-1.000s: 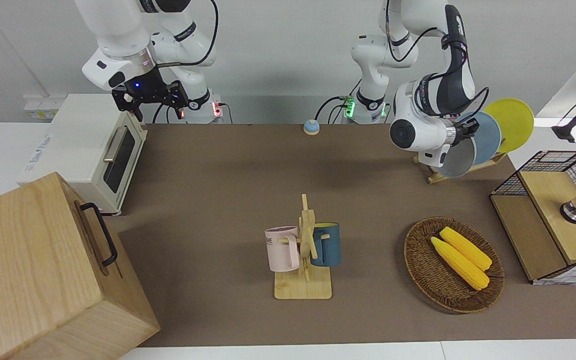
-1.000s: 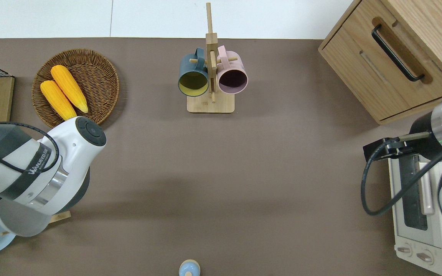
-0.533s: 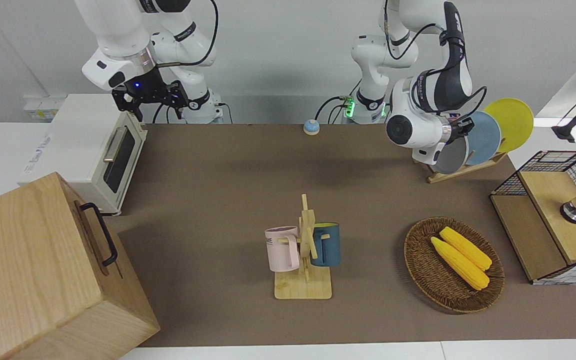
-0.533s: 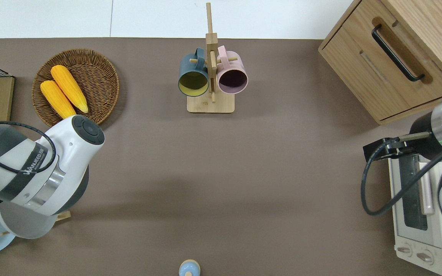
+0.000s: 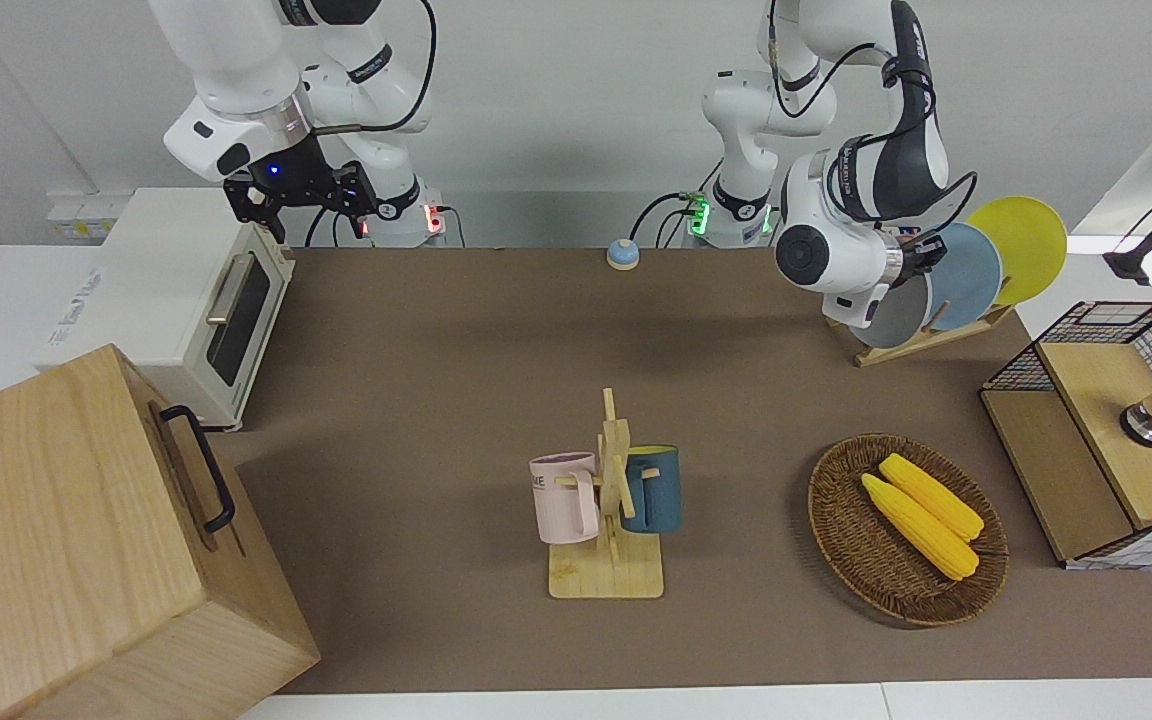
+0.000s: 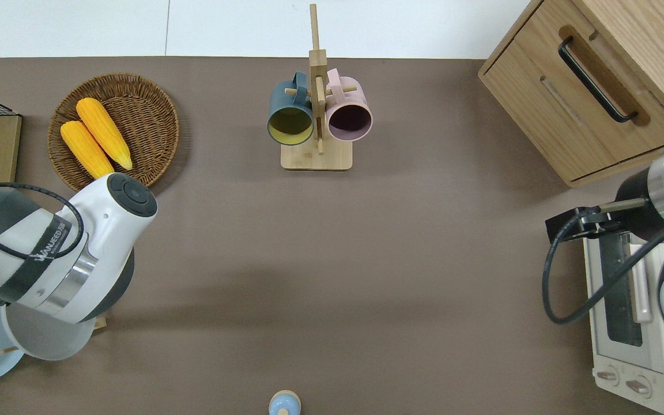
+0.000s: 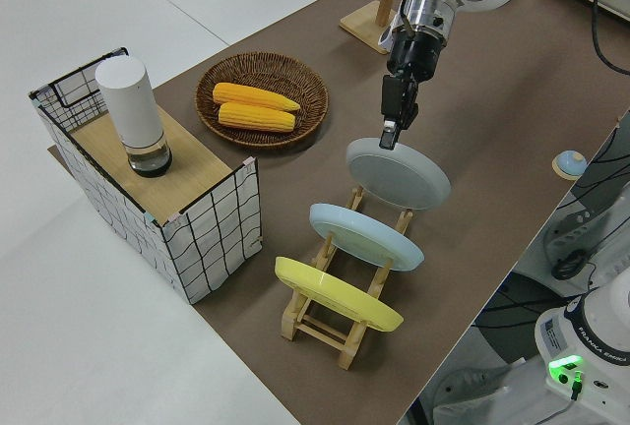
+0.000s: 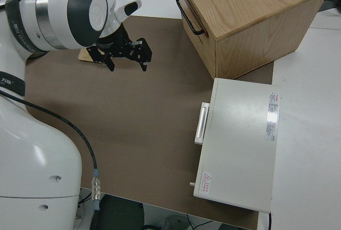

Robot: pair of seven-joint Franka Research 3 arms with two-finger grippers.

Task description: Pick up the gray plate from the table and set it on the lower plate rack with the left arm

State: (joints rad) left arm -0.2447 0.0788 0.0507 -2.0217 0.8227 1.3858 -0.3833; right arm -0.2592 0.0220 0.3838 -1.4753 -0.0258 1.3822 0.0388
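Observation:
The gray plate leans in the slot of the lower plate rack that is farthest from the robots, beside the light blue plate and the yellow plate. My left gripper is shut on the gray plate's upper rim, reaching it at a low slant. In the front view the gray plate shows under the left wrist, resting on the rack's rail. The overhead view shows much of the plate's face below the arm. My right gripper is parked and open.
A wicker basket holding two corn cobs lies farther from the robots than the rack. A wire crate stands at the left arm's end. A mug stand is mid-table. A toaster oven and a wooden cabinet are at the right arm's end.
The left arm moved the gray plate only slightly in the rack's slot beside the light blue plate. The right arm has not moved.

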